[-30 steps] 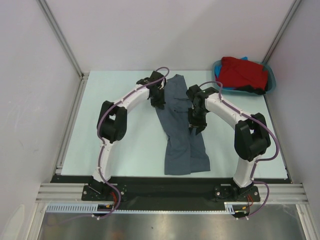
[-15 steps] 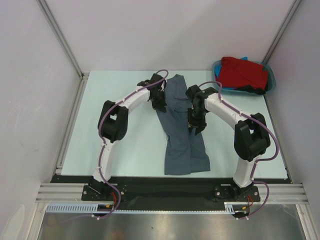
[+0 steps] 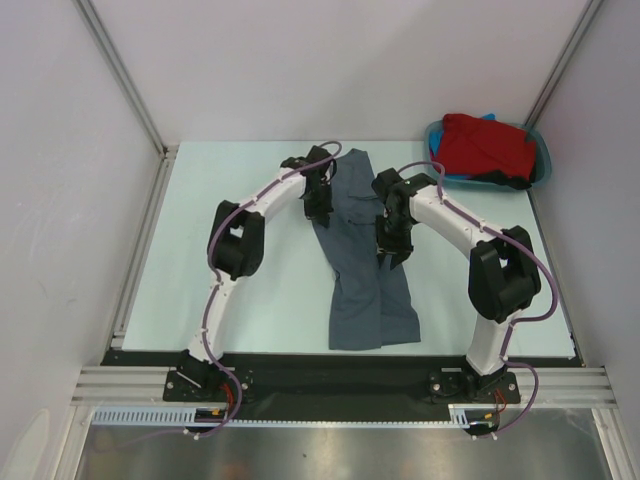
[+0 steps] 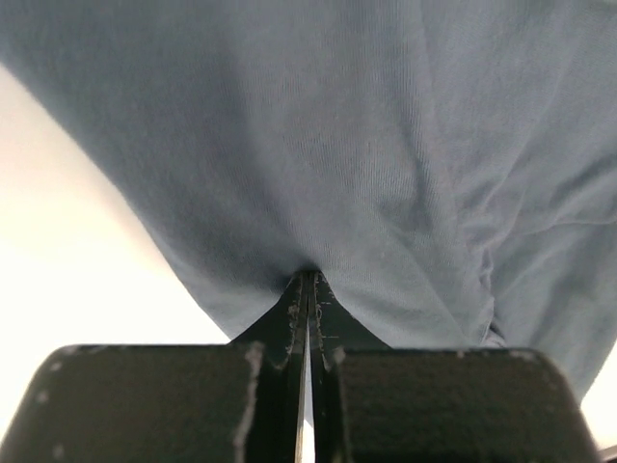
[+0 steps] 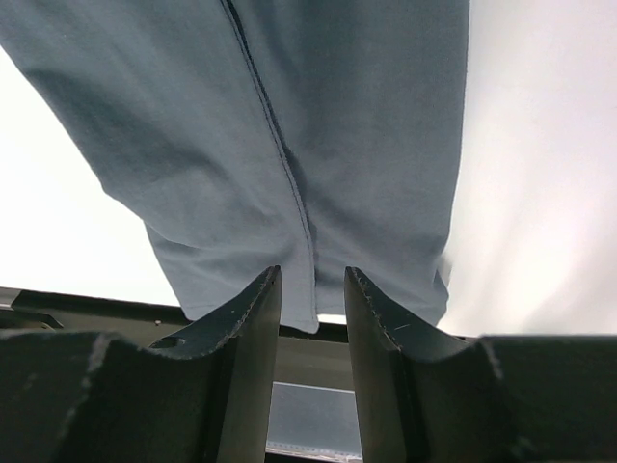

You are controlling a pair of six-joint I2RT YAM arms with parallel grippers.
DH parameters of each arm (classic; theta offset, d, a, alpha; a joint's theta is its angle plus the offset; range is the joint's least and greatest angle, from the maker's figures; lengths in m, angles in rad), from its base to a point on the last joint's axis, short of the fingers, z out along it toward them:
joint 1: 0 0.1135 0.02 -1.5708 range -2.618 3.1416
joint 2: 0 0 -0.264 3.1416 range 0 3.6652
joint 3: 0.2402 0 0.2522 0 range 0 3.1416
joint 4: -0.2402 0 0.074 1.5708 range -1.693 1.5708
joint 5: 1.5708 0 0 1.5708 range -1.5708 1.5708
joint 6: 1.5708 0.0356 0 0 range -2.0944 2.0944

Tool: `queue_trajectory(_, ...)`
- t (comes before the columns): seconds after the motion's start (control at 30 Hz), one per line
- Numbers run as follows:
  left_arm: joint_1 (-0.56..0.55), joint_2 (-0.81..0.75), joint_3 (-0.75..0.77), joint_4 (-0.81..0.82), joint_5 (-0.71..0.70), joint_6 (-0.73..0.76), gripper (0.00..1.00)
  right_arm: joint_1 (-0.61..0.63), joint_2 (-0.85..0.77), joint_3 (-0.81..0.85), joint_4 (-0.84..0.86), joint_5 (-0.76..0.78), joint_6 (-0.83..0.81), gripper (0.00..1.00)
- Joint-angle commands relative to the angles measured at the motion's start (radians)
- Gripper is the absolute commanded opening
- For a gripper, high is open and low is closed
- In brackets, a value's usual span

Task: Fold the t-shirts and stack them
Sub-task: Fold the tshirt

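While left fingers [image 4: 297, 294] pinch grey t-shirt [image 4: 337, 145] (its edge), right fingers [image 5: 253, 313] parted

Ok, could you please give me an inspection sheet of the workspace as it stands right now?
Surface: pale green table, no marks seen.
Job's things: grey t-shirt lies in a long strip mid-table; red t-shirt is heaped in the tub with blue cloth and black cloth.
Clutter: teal tub at the far right corner; nothing else seen.
Grippers: left gripper shut on the grey t-shirt's edge; right gripper has its fingers apart over the shirt.
Cables: purple cables run along both arms.
Surroundings: white walls, frame posts, a rail at the near edge.
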Motion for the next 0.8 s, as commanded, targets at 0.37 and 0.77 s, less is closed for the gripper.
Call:
queue_trajectory(0.37,0.082,0.170,0.255,-0.102,-0.079,0.106,0.00,-0.013,0.014,0.040,-0.036,0.010,0.000,0.38)
queue_trajectory(0.77,0.122,0.264,0.401,-0.047,0.048,0.074,0.00,-0.013,0.040,0.051,-0.035,-0.001,0.006,0.37)
